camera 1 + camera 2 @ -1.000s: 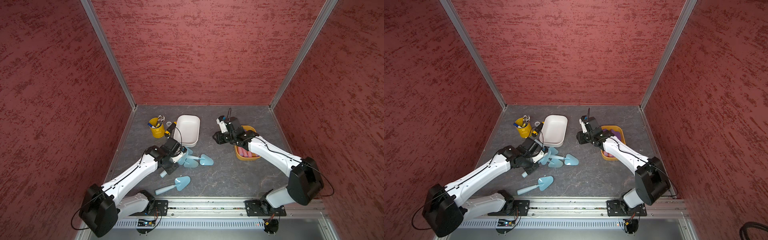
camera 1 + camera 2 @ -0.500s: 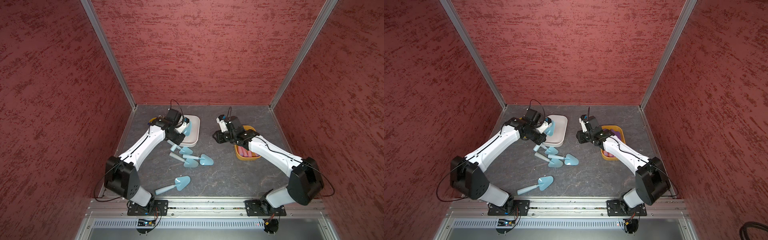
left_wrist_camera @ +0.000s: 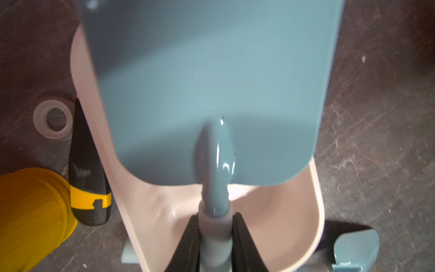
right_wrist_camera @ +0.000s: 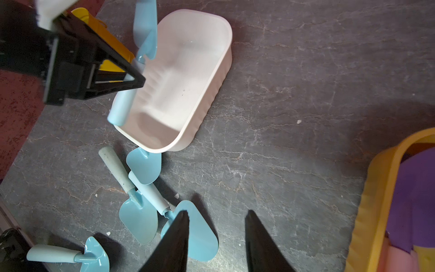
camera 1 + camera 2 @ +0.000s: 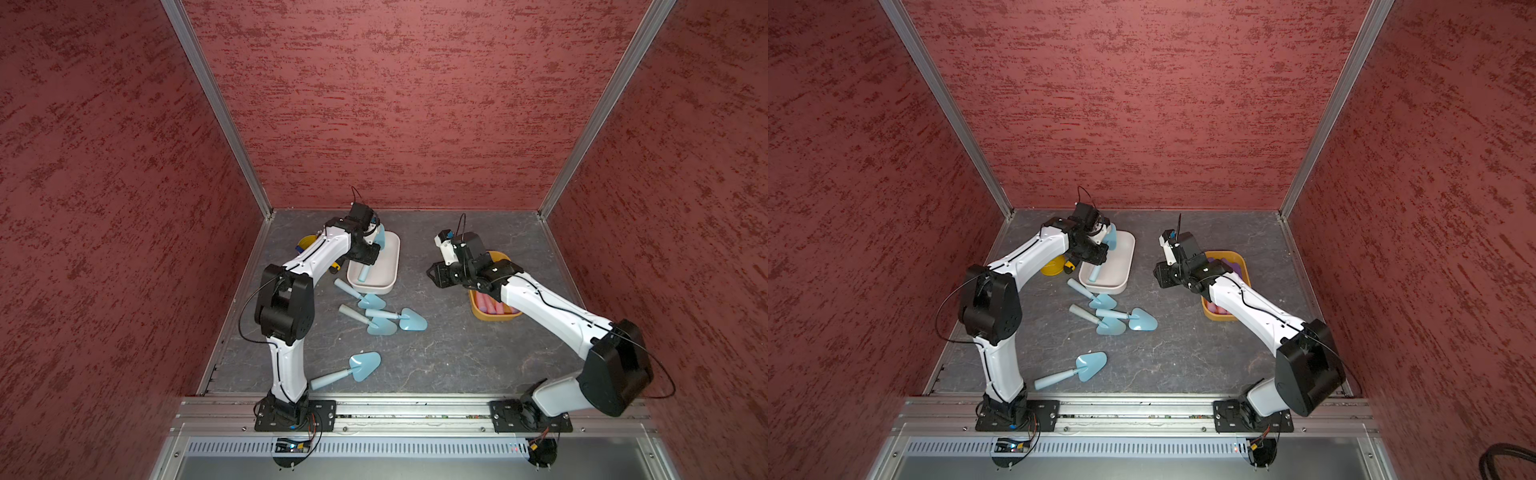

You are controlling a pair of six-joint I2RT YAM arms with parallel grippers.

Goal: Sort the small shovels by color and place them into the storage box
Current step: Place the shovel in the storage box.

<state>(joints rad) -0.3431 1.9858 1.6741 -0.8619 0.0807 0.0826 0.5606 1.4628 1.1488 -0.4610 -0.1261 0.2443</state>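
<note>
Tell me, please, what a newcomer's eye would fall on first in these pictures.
The left gripper holds a light blue shovel by its handle over the pale pink box. Four more blue shovels lie loose on the dark table; purple-and-pink ones lie in the orange box.

You're getting bright, even light in both top views; the held shovel [image 3: 211,82] is blurring close-up, glare streaking its neck, soft shadow falling beneath it.

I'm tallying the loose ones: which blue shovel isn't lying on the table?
The blue shovel clamped by its handle in the left end effector, over the white box. The other four lie on the table.
</note>
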